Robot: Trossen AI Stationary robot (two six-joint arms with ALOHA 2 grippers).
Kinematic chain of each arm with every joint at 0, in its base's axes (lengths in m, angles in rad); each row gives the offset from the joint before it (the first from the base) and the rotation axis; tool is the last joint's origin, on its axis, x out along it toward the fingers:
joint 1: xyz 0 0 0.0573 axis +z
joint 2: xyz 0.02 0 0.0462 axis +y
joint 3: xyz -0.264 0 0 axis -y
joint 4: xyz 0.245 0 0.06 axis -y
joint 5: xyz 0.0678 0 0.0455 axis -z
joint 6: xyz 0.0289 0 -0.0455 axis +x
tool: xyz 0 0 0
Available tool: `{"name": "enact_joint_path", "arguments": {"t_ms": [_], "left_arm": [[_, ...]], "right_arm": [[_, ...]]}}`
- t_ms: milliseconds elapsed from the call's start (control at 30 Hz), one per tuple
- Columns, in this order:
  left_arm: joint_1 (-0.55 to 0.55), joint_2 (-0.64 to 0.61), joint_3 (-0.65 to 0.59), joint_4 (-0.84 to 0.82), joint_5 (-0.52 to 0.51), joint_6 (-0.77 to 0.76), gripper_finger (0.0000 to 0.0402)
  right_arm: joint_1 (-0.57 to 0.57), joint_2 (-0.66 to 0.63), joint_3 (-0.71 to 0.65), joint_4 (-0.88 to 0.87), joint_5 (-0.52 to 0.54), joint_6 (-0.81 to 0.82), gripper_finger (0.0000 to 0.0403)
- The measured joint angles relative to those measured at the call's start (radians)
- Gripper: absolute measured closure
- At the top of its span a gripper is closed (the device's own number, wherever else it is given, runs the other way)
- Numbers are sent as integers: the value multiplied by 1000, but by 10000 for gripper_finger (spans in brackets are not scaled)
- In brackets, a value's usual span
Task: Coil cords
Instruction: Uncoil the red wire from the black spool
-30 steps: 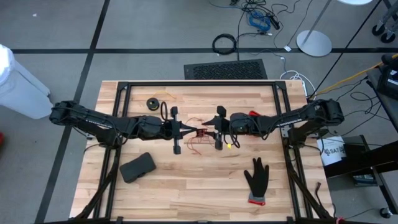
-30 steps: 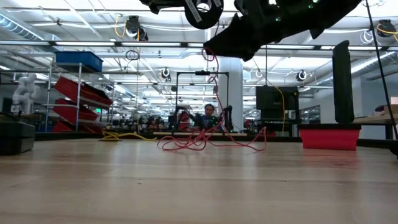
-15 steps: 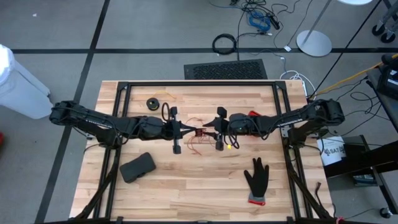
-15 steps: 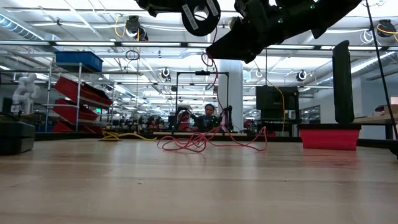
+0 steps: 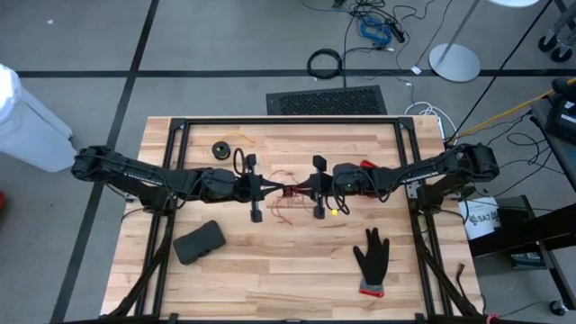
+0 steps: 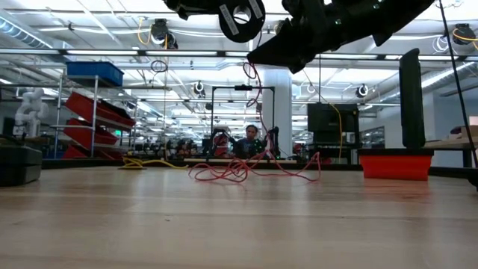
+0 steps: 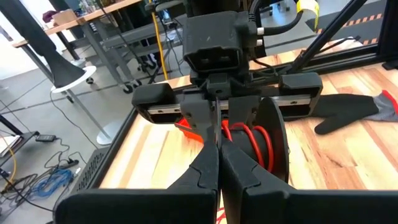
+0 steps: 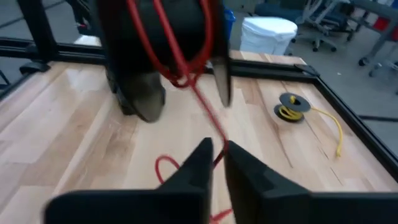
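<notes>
Centrally, the left tool (image 5: 267, 187) and right tool (image 5: 306, 187) meet above the red cord (image 5: 286, 209), whose loose loops lie on the table (image 5: 270, 279). The left tool's fingers are closed on the red cord's spool (image 7: 268, 142); the right tool's fingers are pinched on the red strand. Beyond the red cord, near the table's far edge, rests the yellow-tan cord (image 8: 292, 107) on its spool. Nearer the front edge lies a black glove (image 5: 371, 259). Bare wood surrounds the red cord.
</notes>
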Motion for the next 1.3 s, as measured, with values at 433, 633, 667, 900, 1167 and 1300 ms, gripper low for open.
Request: {"name": "enact_joint_path", "arguments": {"t_ms": [433, 633, 667, 900, 1167, 1300], "left_arm": [[23, 1, 0, -161, -145, 29, 401], [48, 36, -31, -77, -257, 28, 401], [50, 49, -34, -48, -275, 29, 401], [80, 201, -36, 296, -350, 39, 401], [114, 233, -36, 486, -276, -71, 401], [114, 129, -35, 346, -161, -102, 402]], "right_arm": [[27, -35, 0, -99, 109, -12, 402], [66, -45, 0, -3, 104, -26, 403], [70, -37, 0, 23, 104, -31, 403], [78, 21, 0, 69, 107, -28, 403], [75, 57, 0, -50, 320, -38, 403], [75, 34, -1, -135, 468, -35, 403]]}}
